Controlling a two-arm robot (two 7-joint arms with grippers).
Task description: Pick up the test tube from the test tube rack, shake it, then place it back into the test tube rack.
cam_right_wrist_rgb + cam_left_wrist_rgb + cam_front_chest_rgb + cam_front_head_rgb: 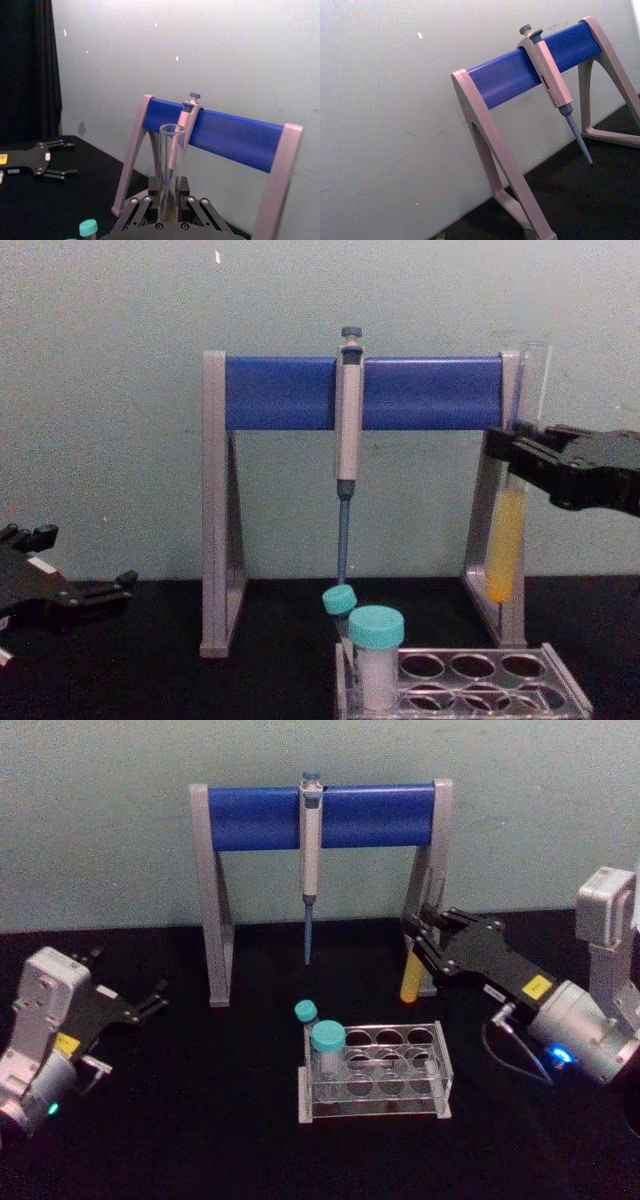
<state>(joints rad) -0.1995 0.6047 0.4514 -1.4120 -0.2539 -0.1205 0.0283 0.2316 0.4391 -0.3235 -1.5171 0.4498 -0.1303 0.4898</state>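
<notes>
right claw (512,452), clenched on the uncapped tube (507,530) beside the stand leg (509,390), could spill liquid or strike it while shaking; left claw (152,1000) idles, spread.

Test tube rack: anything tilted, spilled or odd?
The rear teal-capped vial at the left end of the test tube rack leans, while the front vial stands upright. No spill shows. The test tube sits upright in the right gripper, out of the rack. The left gripper idles at left.

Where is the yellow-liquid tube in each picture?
Head view: test tube right of centre, in the right gripper; left gripper parked far left.
Chest view: far right, nearly upright.
Right wrist view: centre, between the jaws.
Left wrist view: shared landmark, the blue-barred pipette stand.
</notes>
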